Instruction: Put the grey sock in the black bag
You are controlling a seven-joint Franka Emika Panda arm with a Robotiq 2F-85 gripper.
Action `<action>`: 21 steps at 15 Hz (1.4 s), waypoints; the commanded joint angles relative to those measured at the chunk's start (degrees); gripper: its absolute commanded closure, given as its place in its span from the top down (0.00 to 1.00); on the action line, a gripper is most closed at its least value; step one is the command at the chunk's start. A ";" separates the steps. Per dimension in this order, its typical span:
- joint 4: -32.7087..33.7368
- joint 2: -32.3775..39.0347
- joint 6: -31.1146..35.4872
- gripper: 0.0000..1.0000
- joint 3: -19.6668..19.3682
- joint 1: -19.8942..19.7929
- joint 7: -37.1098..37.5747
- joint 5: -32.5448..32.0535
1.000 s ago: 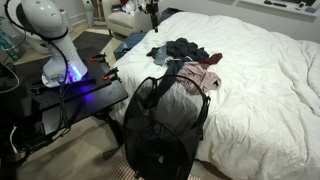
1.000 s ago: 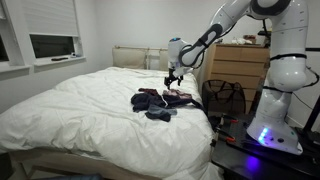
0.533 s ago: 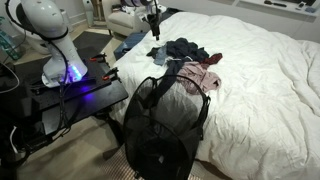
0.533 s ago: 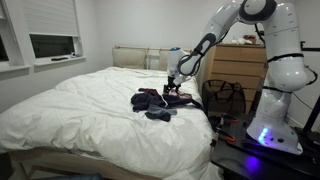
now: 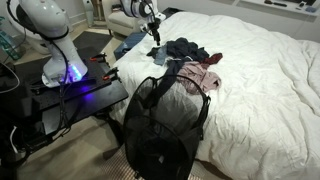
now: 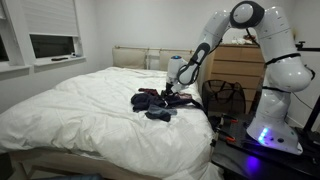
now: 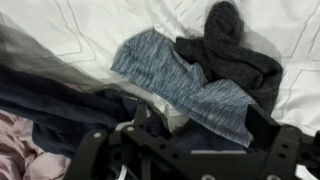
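Note:
The grey sock (image 7: 185,82), a heathered blue-grey strip, lies across the top of a clothes pile (image 5: 187,55) on the white bed; the pile also shows in the other exterior view (image 6: 155,102). My gripper (image 7: 198,132) is open and empty, hovering just above the sock's lower end, with one finger (image 7: 262,125) at its right edge. In both exterior views the gripper (image 5: 153,30) (image 6: 170,92) hangs over the pile's edge. The black bag (image 5: 165,125), tall and mesh-like, stands on the floor against the bed side; it also shows by the dresser (image 6: 225,97).
A dark charcoal garment (image 7: 232,52) lies next to the sock, navy cloth (image 7: 60,110) under it, pink cloth (image 7: 18,150) at the left. The robot base table (image 5: 70,95) stands beside the bag. White bedding (image 6: 90,105) spreads round the pile.
The gripper has come down and closer to the clothes pile over the last second. The clothes and the bag have not moved.

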 commanded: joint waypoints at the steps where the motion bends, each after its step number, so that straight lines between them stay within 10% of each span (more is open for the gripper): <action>1: 0.38 2.85 3.57 1.00 -3.58 3.61 -0.59 2.70; 21: 3.38 17.31 20.23 1.00 -2.92 4.27 -11.30 21.43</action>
